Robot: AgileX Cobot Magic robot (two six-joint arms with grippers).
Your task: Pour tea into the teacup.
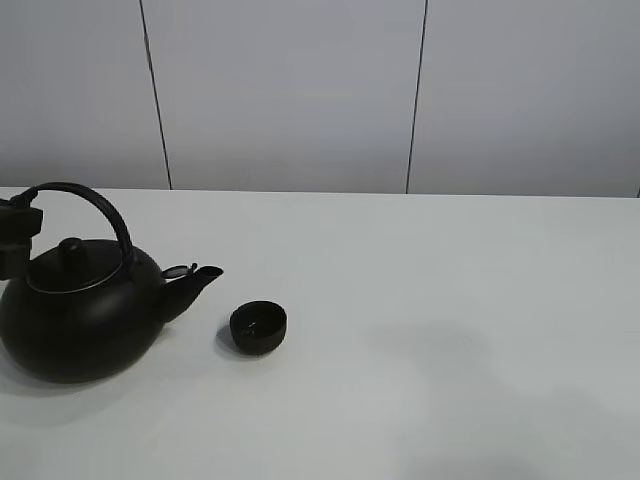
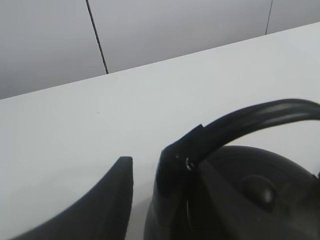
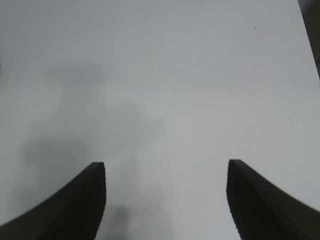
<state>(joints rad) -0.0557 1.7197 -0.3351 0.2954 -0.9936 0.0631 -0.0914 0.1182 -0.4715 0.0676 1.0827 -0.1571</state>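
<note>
The small black teacup (image 1: 258, 327) stands upright on the white table (image 1: 440, 300), just past the spout of a big black kettle (image 1: 80, 320). The kettle sits at the left with its arched handle (image 1: 100, 205) up and its lid on. My left gripper (image 1: 18, 228) is at the handle's left end. In the left wrist view it (image 2: 150, 160) has its fingers (image 2: 117, 195) drawn close, shut on the handle (image 2: 250, 117). No tea shows. My right gripper (image 3: 166, 170) hangs open over bare table, out of the exterior view.
A pale panelled wall (image 1: 300, 90) runs behind the table's far edge. Only the kettle and cup stand on the table.
</note>
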